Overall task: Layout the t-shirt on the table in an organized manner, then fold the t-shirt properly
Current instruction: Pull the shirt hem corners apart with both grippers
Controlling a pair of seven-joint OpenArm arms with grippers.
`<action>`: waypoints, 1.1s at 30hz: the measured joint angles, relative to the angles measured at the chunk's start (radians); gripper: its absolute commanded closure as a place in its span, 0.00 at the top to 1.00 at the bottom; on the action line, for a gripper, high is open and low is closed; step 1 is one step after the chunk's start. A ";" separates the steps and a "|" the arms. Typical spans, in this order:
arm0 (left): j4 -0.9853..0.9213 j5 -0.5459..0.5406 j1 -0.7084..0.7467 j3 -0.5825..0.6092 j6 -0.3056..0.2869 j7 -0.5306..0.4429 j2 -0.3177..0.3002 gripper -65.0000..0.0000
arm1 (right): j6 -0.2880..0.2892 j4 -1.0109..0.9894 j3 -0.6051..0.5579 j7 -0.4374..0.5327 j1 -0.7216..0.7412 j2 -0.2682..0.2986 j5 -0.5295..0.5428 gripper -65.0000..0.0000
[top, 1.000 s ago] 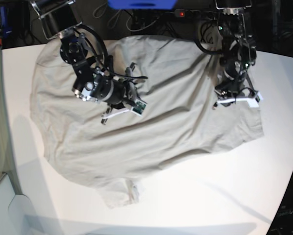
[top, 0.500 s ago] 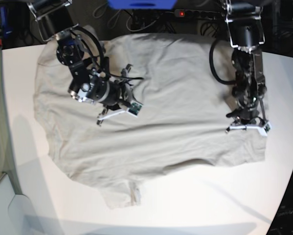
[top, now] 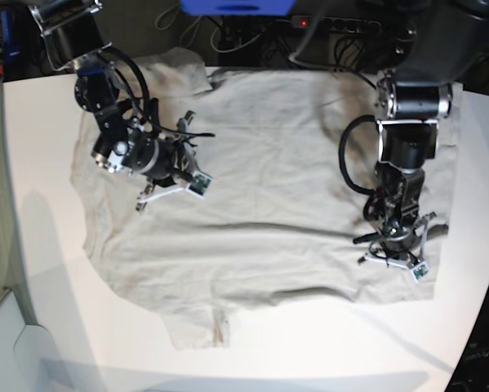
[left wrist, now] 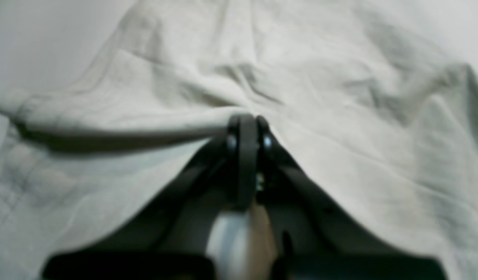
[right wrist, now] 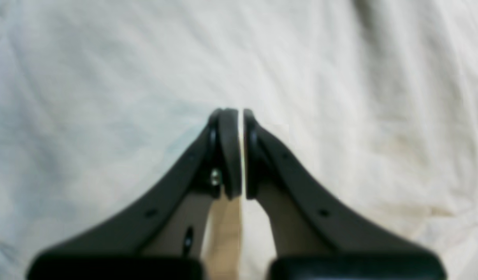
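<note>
In the base view I see the shirt [top: 260, 196] spread over the table [top: 326, 343], mostly flat, with one sleeve hanging toward the near edge and some long wrinkles across the middle. My right gripper [top: 172, 181] hovers above the cloth on the left of this view. My left gripper [top: 391, 253] sits low on the shirt's corner at the right of this view. I judge that I am in the layout step; no fold is made yet.

In the left wrist view the left gripper [left wrist: 245, 128] is closed, and a ridge of shirt [left wrist: 340, 77] runs straight into the tips, so it is pinching the cloth. If I pull too far toward the table edge, I think the whole shirt can slide instead of stretching flat, because nothing else anchors it.

In the right wrist view the right gripper [right wrist: 241, 128] is almost closed, with only a thin bright slit between the jaws. The shirt [right wrist: 106, 97] under it is smooth, and I see no cloth drawn up into the slit, so I judge it holds nothing. If I lower this arm and move it sideways while it touches, it can make new wrinkles.

Both wrist pictures are blurred. The collar is hard to find in any view, and the arms cover part of the cloth.
</note>
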 measured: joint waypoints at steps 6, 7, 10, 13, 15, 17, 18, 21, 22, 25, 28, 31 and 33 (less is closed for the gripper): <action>0.164 -0.009 0.027 -0.032 -0.041 0.142 0.003 0.00 | 0.000 -0.007 0.047 -0.008 0.036 0.000 -0.001 0.02; 0.219 -0.007 0.044 -0.042 -0.043 0.162 0.004 0.00 | 0.000 -0.018 0.046 -0.005 0.053 -0.001 0.002 0.02; 0.407 -0.008 0.122 -0.089 -0.053 0.222 0.013 0.00 | 0.002 -0.091 0.059 0.002 0.124 -0.006 0.000 0.02; 0.575 -0.007 0.222 -0.139 -0.048 0.322 0.013 0.00 | 0.006 -0.225 0.072 -0.006 0.219 -0.013 -0.003 0.02; 0.685 -0.010 0.285 -0.180 -0.047 0.386 0.014 0.00 | 0.010 -0.339 0.077 0.013 0.294 -0.032 -0.004 0.02; 0.798 -0.004 0.346 -0.210 -0.047 0.450 0.016 0.00 | 0.012 -0.454 0.077 0.073 0.373 -0.051 0.003 0.02; 0.846 -0.009 0.376 -0.218 -0.049 0.468 0.015 0.00 | 0.009 -0.513 0.076 0.107 0.408 -0.060 -0.001 0.02; 0.976 -0.023 0.489 -0.243 -0.052 0.516 0.031 0.00 | 0.008 -0.683 0.076 0.174 0.495 -0.072 -0.002 0.02; 1.014 -0.044 0.530 -0.254 -0.052 0.542 0.037 0.00 | 0.008 -0.734 0.076 0.195 0.514 -0.073 0.000 0.02; 1.115 -0.105 0.647 -0.272 -0.049 0.576 0.037 0.00 | 0.008 -0.867 0.077 0.280 0.558 -0.069 0.003 0.02; 1.168 -0.169 0.736 -0.272 -0.050 0.574 0.035 0.00 | 0.008 -0.984 0.077 0.360 0.609 -0.066 0.001 0.02; 1.183 -0.208 0.820 -0.265 -0.053 0.575 0.037 0.00 | -0.040 -1.064 0.071 0.431 0.639 -0.058 0.003 0.02; 1.184 -0.209 0.872 -0.265 -0.052 0.575 0.035 0.00 | -0.093 -1.112 0.070 0.482 0.649 -0.043 0.018 0.02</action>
